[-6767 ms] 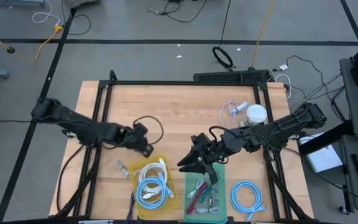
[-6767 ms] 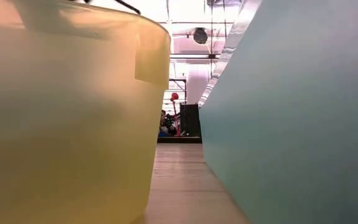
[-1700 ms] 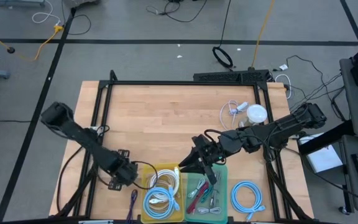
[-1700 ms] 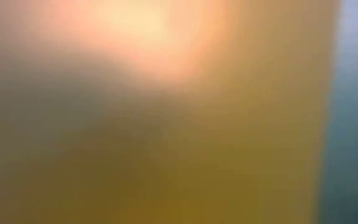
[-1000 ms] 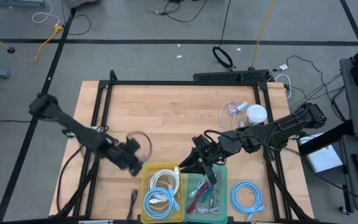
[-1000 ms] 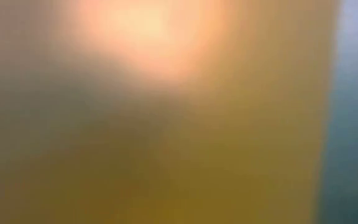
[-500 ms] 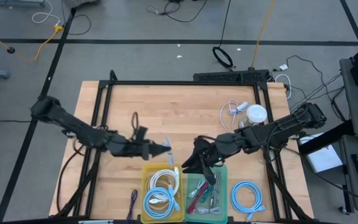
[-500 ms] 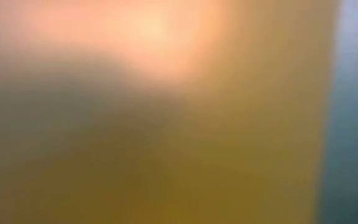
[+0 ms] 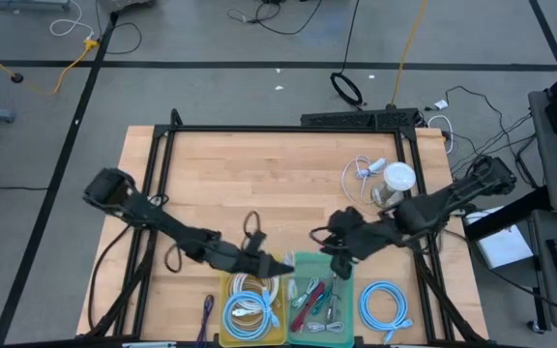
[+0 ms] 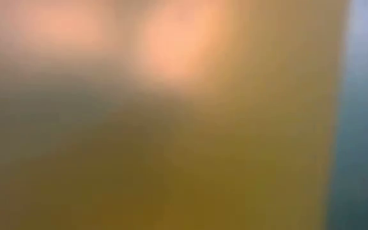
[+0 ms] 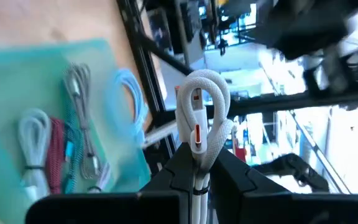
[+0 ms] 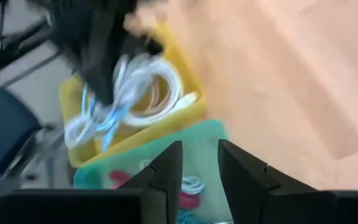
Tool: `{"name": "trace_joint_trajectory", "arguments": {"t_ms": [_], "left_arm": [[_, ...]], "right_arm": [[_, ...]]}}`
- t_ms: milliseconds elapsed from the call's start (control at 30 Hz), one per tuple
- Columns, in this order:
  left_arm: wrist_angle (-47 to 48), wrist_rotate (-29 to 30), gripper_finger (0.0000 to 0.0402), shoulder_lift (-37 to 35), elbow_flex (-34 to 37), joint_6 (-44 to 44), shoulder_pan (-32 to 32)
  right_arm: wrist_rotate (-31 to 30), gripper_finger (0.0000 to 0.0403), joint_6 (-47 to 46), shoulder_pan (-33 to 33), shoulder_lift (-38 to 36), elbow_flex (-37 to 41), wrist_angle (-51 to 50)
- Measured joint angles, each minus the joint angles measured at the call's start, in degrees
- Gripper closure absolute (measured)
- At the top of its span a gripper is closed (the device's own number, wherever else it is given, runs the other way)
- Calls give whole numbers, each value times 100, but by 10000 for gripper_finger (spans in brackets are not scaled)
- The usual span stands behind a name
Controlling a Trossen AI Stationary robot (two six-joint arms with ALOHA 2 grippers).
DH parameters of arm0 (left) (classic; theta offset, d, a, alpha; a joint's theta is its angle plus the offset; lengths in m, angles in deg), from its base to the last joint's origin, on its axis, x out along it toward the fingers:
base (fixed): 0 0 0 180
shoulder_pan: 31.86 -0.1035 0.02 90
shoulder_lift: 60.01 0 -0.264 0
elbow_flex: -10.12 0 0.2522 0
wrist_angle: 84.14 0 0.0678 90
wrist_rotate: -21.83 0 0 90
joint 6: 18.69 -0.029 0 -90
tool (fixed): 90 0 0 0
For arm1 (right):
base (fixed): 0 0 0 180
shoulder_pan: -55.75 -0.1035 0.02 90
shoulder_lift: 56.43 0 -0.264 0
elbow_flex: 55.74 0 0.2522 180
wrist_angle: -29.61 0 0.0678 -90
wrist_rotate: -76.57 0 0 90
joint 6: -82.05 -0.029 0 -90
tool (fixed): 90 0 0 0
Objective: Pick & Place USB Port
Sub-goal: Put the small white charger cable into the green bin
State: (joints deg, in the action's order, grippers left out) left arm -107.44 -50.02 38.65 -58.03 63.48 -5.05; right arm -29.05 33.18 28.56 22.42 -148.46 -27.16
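High view: the wooden surface [image 9: 259,174] carries both arms, stretched low and converging toward its near edge. The left arm runs from its base at the left side diagonally inward, and its left end effector [image 9: 280,264] hangs over the far rim between the two bins. It is clenched on a folded white USB cable [image 11: 202,124], whose loop stands up between the dark fingers [image 11: 180,163] in the left wrist view. The right arm reaches from the right side, its right end effector [image 9: 325,242] poised just above the far edge of the green bin [image 9: 345,302], its fingers [image 12: 166,167] slightly parted with nothing between them. The yellow bin [image 9: 226,311] beside it holds coiled white and blue cables. A blue cable coil [image 9: 385,304] lies on the surface right of the green bin. The low view is a yellow blur with a blue-green strip along its right edge.
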Motion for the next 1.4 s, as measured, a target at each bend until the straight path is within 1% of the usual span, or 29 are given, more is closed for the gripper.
{"name": "trace_joint_trajectory", "arguments": {"t_ms": [67, 133, 267, 333, 433, 533, 567, 767, 900, 967, 1067, 1167, 1233, 1400], "left_arm": [[273, -32, 373, 299, -430, 57, 34], [812, -183, 373, 615, -1024, 86, 40], [2845, -671, 373, 1217, -2466, -108, -22], [4093, -784, 373, 1489, -3215, -297, -84], [5439, -813, 373, 1851, -4145, -522, -159], [6097, -925, 373, 2145, -4708, -421, -255], [6238, -954, 373, 2227, -4784, -318, -275], [6177, -967, 373, 2593, -4848, 501, -259], [6196, -895, 373, 2726, -4859, 727, -225], [6337, -880, 373, 2741, -4840, 745, -240], [6312, -867, 373, 2784, -4853, 782, -285], [6354, -932, 373, 2803, -4846, 712, -326], [6360, -983, 363, 2803, -4846, 689, -352], [6336, -1130, 314, 2799, -4848, 595, -430]], "right_arm": [[-414, 310, -27, -178, -193, 0, -44], [-661, 310, 31, -353, -387, 0, 33], [-870, 310, 182, -647, -675, 0, 108], [-880, 310, 180, -771, -793, 0, 162], [-899, 310, 186, -1028, -902, 0, 196], [-1110, 310, 259, -1336, -929, 0, 200], [-1162, 310, 310, -1416, -934, 0, 205], [-1289, 310, 369, -1749, -934, 0, 206], [-1315, 310, 397, -1911, -933, 0, 212], [-1331, 310, 435, -1959, -929, 0, 259], [-1466, 310, 440, -2038, -931, 0, 264], [-1470, 310, 477, -2084, -931, 0, 290], [-1468, 310, 477, -2109, -931, 0, 294], [-1465, 310, 515, -2132, -931, 0, 293]]}}
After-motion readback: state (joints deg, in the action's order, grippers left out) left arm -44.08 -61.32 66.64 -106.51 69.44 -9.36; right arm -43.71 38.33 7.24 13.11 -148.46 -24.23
